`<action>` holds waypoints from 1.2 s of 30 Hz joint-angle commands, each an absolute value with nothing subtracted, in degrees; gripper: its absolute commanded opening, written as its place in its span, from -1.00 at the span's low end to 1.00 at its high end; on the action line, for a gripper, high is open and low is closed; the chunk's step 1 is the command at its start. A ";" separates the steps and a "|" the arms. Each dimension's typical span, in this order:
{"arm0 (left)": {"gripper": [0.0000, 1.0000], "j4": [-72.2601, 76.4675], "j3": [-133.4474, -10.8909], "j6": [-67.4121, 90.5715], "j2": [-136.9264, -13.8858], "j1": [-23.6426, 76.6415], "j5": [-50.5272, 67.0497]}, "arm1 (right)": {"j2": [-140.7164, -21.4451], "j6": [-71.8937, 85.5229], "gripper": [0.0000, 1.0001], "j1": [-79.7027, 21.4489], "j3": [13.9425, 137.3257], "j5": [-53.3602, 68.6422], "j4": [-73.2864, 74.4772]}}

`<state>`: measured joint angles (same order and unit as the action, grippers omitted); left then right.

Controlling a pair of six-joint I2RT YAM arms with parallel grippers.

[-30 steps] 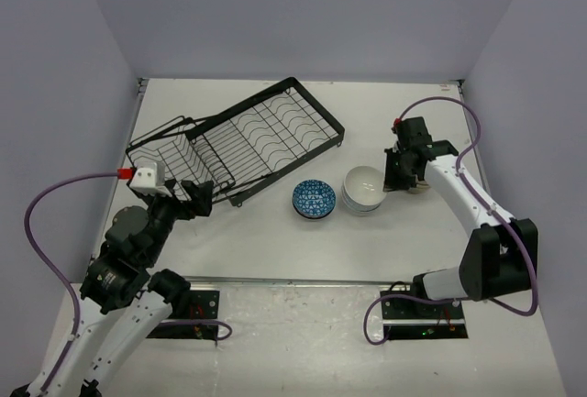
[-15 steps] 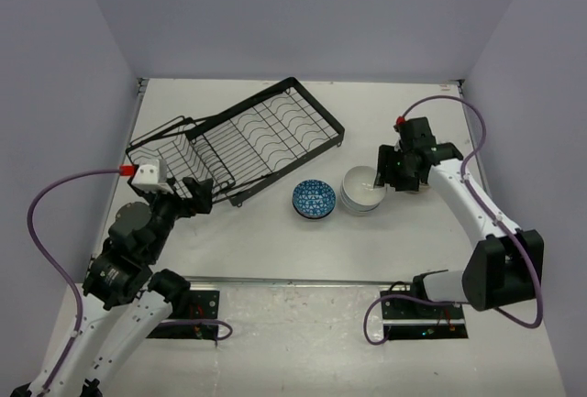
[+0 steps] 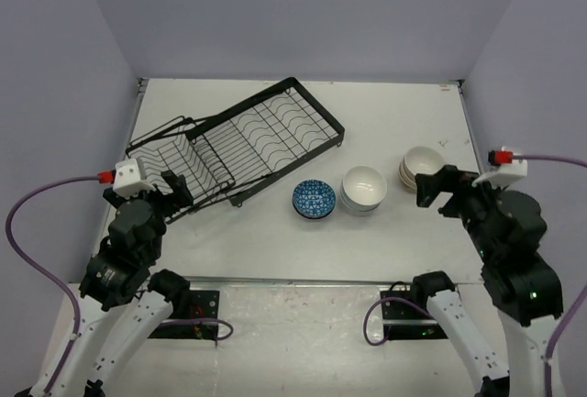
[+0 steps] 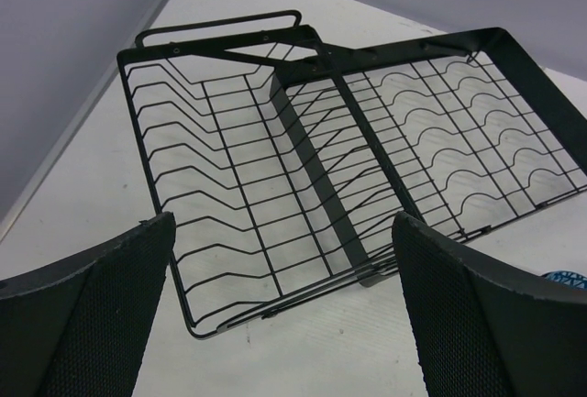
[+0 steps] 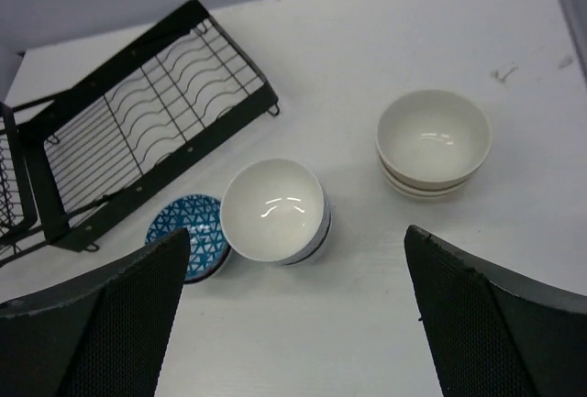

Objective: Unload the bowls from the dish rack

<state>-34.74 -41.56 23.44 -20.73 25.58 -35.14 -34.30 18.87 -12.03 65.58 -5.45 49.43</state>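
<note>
Top external view: the white table [image 3: 275,241] fills the floor of the enclosure. The dish rack [image 3: 240,148] lies slantwise on it, towards ten o'clock from the table's middle. Its long axis runs from eight o'clock up to two o'clock, and its two wire sections are divided by a black bar.

The left gripper [image 4: 282,221] hovers at the rack's seven o'clock end. Its jaws are spread wide with nothing between them, and the left wrist view looks straight past them onto the rack's wires. The right gripper [image 5: 298,237] hangs at the table's three o'clock side. It is likewise spread wide and empty, clear of every bowl.

The bowls stand on the table outside the rack. A stack of beige bowls [image 3: 421,166] sits at twelve o'clock from the right gripper. A stack of white bowls [image 3: 363,188] is well apart from it, towards eight o'clock. The blue-patterned bowl [image 3: 313,198] stands alone just beside the white stack, at its nine o'clock and at five o'clock from the rack's middle.
</note>
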 commanded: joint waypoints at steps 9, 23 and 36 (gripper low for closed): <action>1.00 -31.55 -41.57 22.33 -24.70 25.14 -37.35 | -17.67 13.10 0.98 -12.30 58.81 -20.49 46.76; 1.00 -27.16 -36.66 19.42 -21.62 25.14 -29.71 | -12.83 10.72 0.98 -12.30 51.59 -13.71 39.99; 1.00 -21.54 -30.24 19.25 -13.45 25.14 -29.80 | -7.57 8.88 0.98 -12.30 44.04 -11.00 36.66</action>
<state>-26.55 -31.40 20.67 -14.90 25.52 -31.18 -9.98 10.33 -12.10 46.00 -13.47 40.21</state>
